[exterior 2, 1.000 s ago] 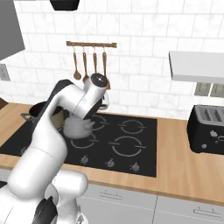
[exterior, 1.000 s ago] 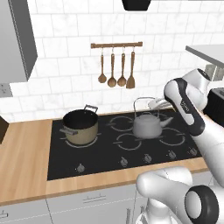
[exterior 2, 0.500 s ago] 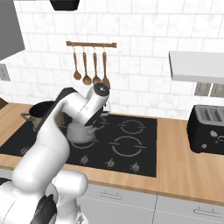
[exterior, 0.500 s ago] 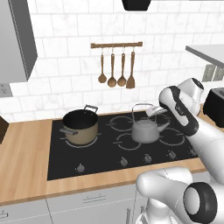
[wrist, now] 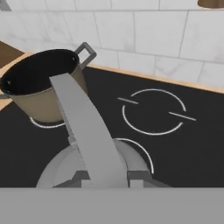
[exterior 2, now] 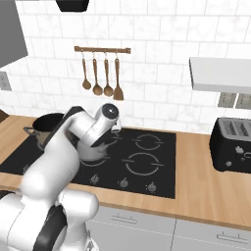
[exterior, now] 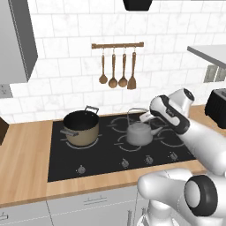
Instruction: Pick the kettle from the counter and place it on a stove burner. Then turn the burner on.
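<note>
The kettle (exterior: 139, 133) is seen on the black cooktop (exterior: 106, 154), over a front-centre stove burner (exterior: 132, 143), just beside the tan pot (exterior: 80, 128). The pincer (exterior: 148, 117) is closed on the kettle's arched handle (wrist: 83, 127). Whether the kettle rests fully on the glass cannot be told. The carrying step is judged nearly finished. Left to be done: the handle released, and a knob (exterior: 125, 163) along the cooktop's front edge turned.
</note>
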Controlling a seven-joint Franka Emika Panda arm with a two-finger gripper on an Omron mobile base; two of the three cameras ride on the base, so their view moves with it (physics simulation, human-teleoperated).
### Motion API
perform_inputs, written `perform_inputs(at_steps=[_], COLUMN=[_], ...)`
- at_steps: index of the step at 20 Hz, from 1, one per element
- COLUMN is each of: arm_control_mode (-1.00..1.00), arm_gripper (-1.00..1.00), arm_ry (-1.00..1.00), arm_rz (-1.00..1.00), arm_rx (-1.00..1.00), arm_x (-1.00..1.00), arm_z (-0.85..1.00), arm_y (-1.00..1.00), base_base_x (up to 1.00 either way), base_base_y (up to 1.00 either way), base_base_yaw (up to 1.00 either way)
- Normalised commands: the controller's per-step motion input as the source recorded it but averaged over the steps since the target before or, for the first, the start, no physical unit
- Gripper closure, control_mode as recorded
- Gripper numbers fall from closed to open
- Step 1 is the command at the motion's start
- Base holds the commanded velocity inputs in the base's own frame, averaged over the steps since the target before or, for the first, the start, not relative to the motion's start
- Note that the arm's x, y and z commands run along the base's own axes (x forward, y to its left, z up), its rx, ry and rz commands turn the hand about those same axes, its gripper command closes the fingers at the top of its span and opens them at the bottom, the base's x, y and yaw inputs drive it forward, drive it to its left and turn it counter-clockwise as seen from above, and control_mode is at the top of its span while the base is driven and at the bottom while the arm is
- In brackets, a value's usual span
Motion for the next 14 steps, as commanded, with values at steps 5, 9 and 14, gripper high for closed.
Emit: perform_inputs(at_steps=[5,9,14], arm_control_mode=[-1.0,-1.0,-1.0], arm_gripper=[1.0,1.0,1.0], arm_ry=[-0.03,-0.02,0.0], arm_rz=[0.0,0.0,0.0], arm_rx=[0.0,0.0,-0.01], arm_x=[0.42,0.3,0.09], arm_z=[-0.22,-0.24,-0.27], arm_y=[0.04,0.0,0.05], base_base_x=[0.0,0.0,0.0], base_base_y=[0.0,0.0,0.0], base_base_yaw=[0.0,0.0,0.0])
